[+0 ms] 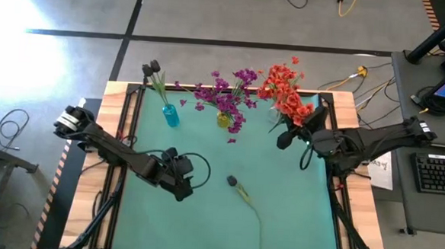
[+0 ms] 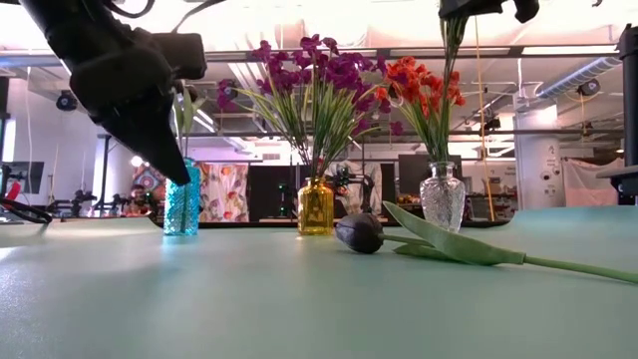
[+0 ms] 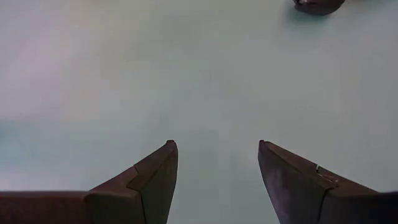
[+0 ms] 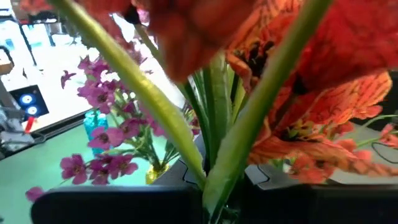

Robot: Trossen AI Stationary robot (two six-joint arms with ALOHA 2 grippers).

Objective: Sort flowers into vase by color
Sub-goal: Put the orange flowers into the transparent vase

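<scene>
Three vases hold sorted flowers. The right gripper (image 1: 308,123) pinches an orange stem (image 4: 249,134) at its vase (image 2: 442,199). The left gripper (image 1: 183,185) is spread, empty. One dark flower (image 1: 235,183) remains on the table (image 1: 294,212).

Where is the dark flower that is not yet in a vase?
In the high view the dark flower lies flat on the green mat near the table's middle, just right of the open left gripper, with its stem trailing toward the table's near edge.

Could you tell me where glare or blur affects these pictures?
High view: strong glare whitens the floor at the upper left. Low view: bright ceiling lights wash out the top, and the dark tulip casts a soft shadow on the mat. Right wrist view: the orange-red flowers sit very close and blurred.
</scene>
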